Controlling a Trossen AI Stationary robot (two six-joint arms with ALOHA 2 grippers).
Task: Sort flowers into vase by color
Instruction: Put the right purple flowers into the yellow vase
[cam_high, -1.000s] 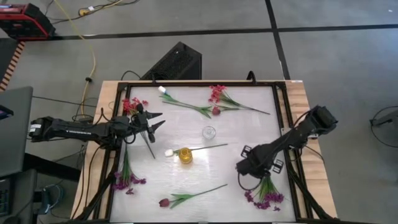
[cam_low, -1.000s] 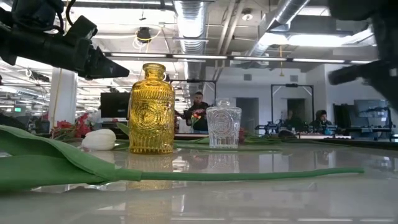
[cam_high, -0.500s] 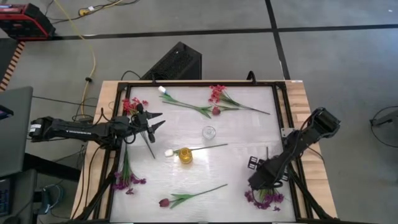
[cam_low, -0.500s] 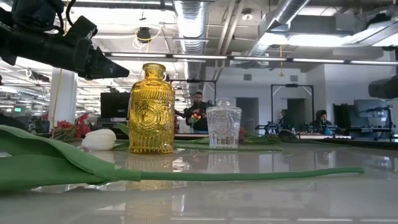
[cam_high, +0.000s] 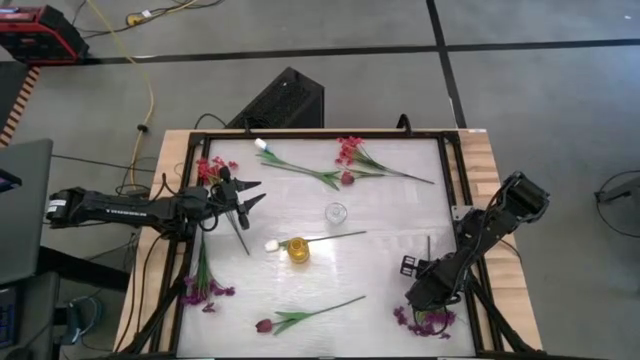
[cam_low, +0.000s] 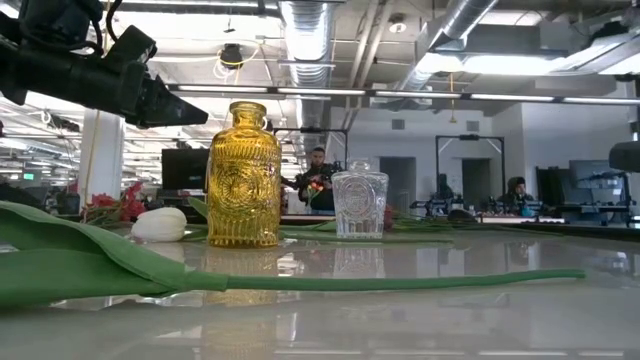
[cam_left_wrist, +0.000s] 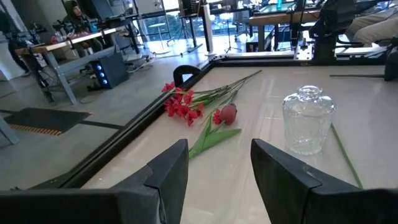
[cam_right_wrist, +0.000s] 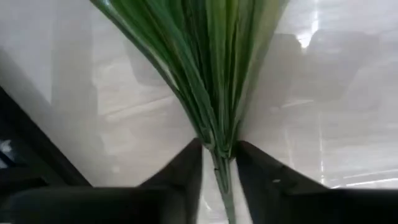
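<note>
A purple flower sprig (cam_high: 428, 320) lies on the white table top near the right front corner. My right gripper (cam_high: 425, 296) stands over it, pointing down, closing on its green stem (cam_right_wrist: 219, 149). A yellow vase (cam_high: 298, 249) and a clear glass vase (cam_high: 336, 212) stand upright mid-table. My left gripper (cam_high: 247, 196) hovers open at the left side, level, with nothing between its fingers (cam_left_wrist: 168, 168). Red sprigs (cam_high: 349, 151), white buds and dark-red buds lie flat around the vases. My right gripper has the purple sprig's stem (cam_right_wrist: 221, 167) between its two fingers, just where the green leaves run together. The fingers come from above, pointing down, and lie across the stem. The sprig lies on the table top.
Another purple sprig (cam_high: 204, 290) lies at the near left, and a dark-red bud with a long stem (cam_high: 300, 317) at the near middle. A white bud (cam_high: 270, 245) lies beside the yellow vase. A black frame rail (cam_high: 470, 250) runs along the table's right side, close to my right arm.
My right gripper has gone toward the table's near right corner and down, onto the purple sprig's stem. The sprig lies where it was.
</note>
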